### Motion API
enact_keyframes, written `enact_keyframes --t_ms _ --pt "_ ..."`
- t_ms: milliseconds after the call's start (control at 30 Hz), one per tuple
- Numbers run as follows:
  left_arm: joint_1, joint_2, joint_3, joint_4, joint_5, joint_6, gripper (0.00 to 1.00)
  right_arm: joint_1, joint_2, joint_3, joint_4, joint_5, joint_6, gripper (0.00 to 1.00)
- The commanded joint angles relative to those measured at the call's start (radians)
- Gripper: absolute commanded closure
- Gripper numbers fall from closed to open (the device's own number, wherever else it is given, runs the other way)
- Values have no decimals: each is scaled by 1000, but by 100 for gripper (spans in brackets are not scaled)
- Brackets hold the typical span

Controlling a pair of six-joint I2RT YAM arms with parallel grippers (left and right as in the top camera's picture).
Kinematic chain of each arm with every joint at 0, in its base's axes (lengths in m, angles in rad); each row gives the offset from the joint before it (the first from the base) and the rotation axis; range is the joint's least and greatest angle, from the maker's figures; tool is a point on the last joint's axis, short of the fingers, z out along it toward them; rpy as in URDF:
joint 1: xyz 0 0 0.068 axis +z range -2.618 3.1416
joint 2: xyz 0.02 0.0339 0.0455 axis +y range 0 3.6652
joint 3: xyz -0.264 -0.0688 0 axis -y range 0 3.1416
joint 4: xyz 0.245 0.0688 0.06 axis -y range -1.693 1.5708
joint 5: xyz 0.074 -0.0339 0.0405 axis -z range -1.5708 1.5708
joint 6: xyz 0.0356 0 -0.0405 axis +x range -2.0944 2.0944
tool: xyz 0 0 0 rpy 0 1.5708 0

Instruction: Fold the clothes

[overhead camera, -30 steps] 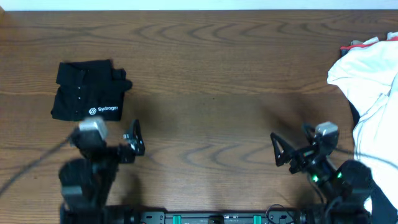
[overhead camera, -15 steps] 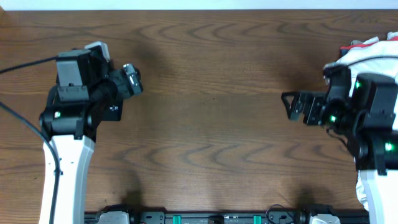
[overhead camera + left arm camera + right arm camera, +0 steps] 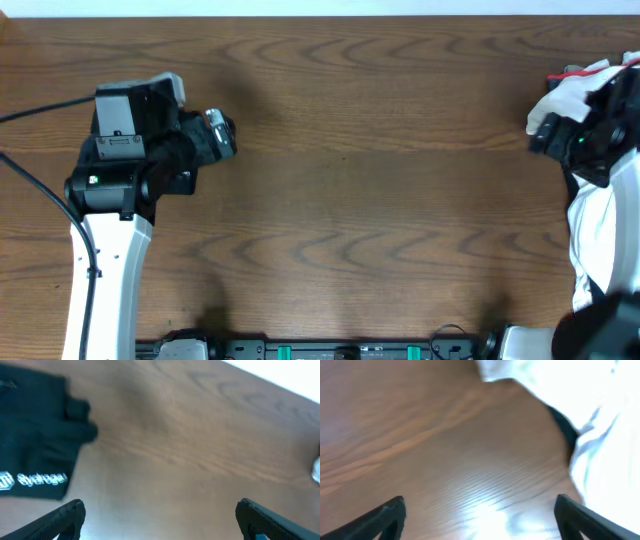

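- Spread wide and empty: left gripper (image 3: 160, 512), over the bare table (image 3: 380, 200), just beside the black folded shirt (image 3: 35, 450).
- Also standing apart, nothing between the jaws: right gripper (image 3: 480, 512), close to the rim of the white clothes (image 3: 600, 430).
- Heaped and crumpled at the table's right edge: the white clothes, well apart from the black folded shirt.

Left arm (image 3: 100, 250) extends up from near edge, wrist bent, left hand (image 3: 160, 516) pointing right, fingers (image 3: 60, 520) spread wide, nothing between. Right arm (image 3: 600, 150) at far right, right hand (image 3: 479, 510) tilted down, fingers (image 3: 382, 517) wide apart, empty.
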Motion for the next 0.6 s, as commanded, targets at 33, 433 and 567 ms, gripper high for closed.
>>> enact_keyframes --t_ms 33,433,567 --pt "-4 -7 21 -113 68 -9 2 -55 125 15 83 34 31 22" --pt "-4 -6 21 -326 68 -5 2 -55 455 15 476 -85 285 25" --pt "-4 -6 21 -330 67 -5 2 -55 525 15 581 -134 291 23"
